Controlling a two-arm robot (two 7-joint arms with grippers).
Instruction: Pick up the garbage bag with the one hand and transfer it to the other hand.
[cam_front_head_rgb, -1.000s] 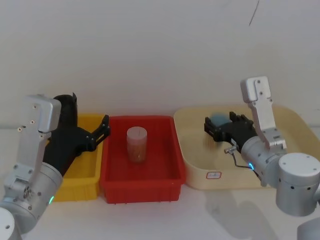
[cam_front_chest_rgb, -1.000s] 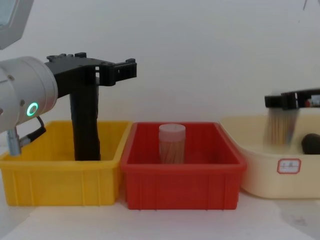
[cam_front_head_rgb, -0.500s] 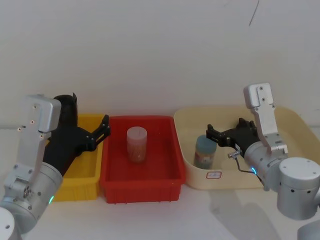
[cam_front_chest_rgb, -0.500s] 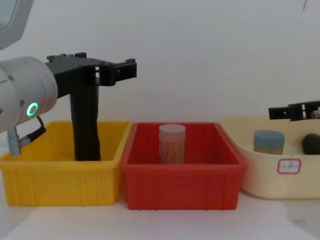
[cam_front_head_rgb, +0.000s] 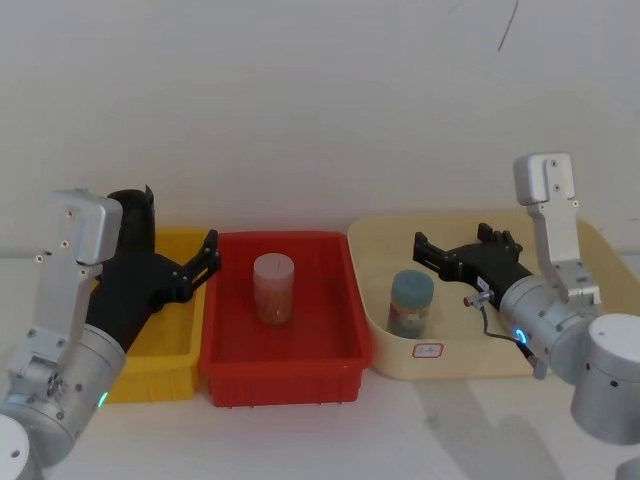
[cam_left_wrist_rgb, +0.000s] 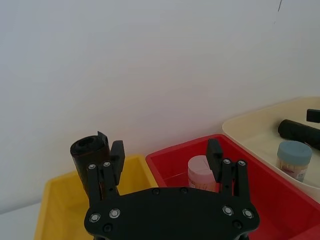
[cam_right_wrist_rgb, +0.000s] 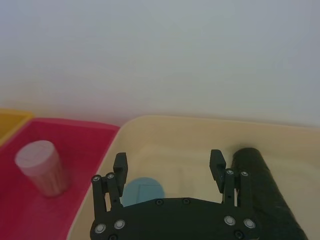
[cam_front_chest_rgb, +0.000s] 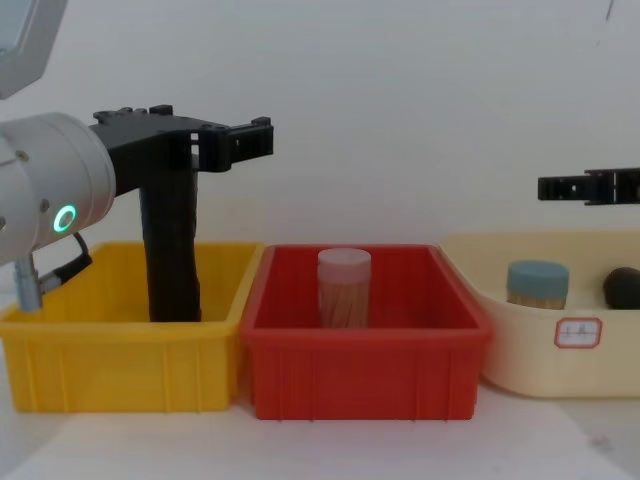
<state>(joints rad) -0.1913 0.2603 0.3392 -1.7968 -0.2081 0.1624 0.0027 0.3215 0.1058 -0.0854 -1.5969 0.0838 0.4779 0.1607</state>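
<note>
The garbage bag (cam_right_wrist_rgb: 260, 192), a matte black roll, lies on its side in the cream tray (cam_front_head_rgb: 470, 360). Its end shows in the chest view (cam_front_chest_rgb: 622, 285), and the left wrist view shows it far off (cam_left_wrist_rgb: 300, 132). My right gripper (cam_front_head_rgb: 450, 243) hovers open above the tray with nothing between its fingers (cam_right_wrist_rgb: 168, 160). The roll lies lower down, just outside one finger. My left gripper (cam_front_head_rgb: 208, 258) hangs open and empty over the yellow bin (cam_front_head_rgb: 160, 375), beside a slim black column (cam_front_chest_rgb: 170, 250).
A blue-lidded jar (cam_front_head_rgb: 410, 300) stands upright in the cream tray, next to the roll. A pink-lidded jar (cam_front_head_rgb: 273, 288) stands in the red bin (cam_front_head_rgb: 285, 380) between the yellow bin and the tray. A white wall rises close behind.
The right gripper set the blue-lidded jar down in the cream tray, let go, then rose and drew back to the right. The left arm has not moved.
</note>
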